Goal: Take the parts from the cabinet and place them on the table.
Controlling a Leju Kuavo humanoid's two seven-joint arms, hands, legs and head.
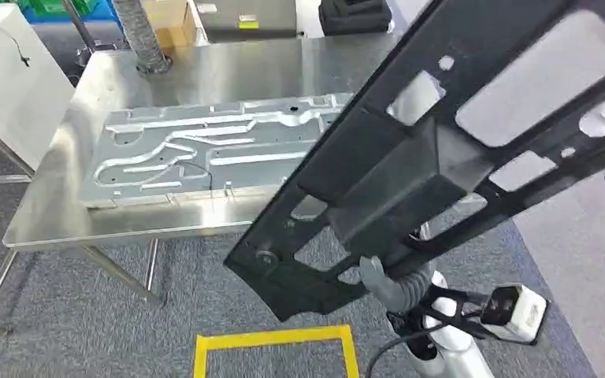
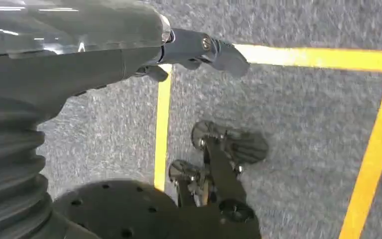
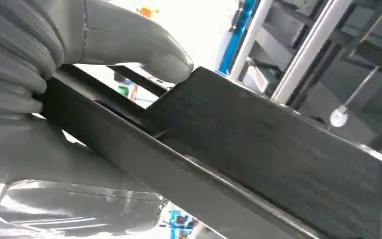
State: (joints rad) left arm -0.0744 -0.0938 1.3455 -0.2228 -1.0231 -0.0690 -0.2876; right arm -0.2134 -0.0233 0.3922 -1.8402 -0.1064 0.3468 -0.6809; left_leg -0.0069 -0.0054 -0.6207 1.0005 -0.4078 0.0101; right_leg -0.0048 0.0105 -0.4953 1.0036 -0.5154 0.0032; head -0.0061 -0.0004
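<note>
Black perforated frame part (image 1: 410, 169) sits clamped in your right hand (image 1: 390, 283), held aloft and tilted above the carpet, near the steel table (image 1: 47, 213). A stamped metal panel (image 1: 205, 150) lies on that table. Your left hand (image 2: 199, 50) hangs over yellow floor tape (image 2: 163, 129), holding nothing, fingers apart.

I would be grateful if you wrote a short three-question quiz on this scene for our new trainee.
1. True or false: the black frame part already lies flat on the steel table.
2. Which hand grips the black frame part: A) left hand, B) right hand?
3. Fill in: a stamped ____ panel lies on the table.

Key: 1 false, it is held up in the air; 2 B; 3 silver metal.
</note>
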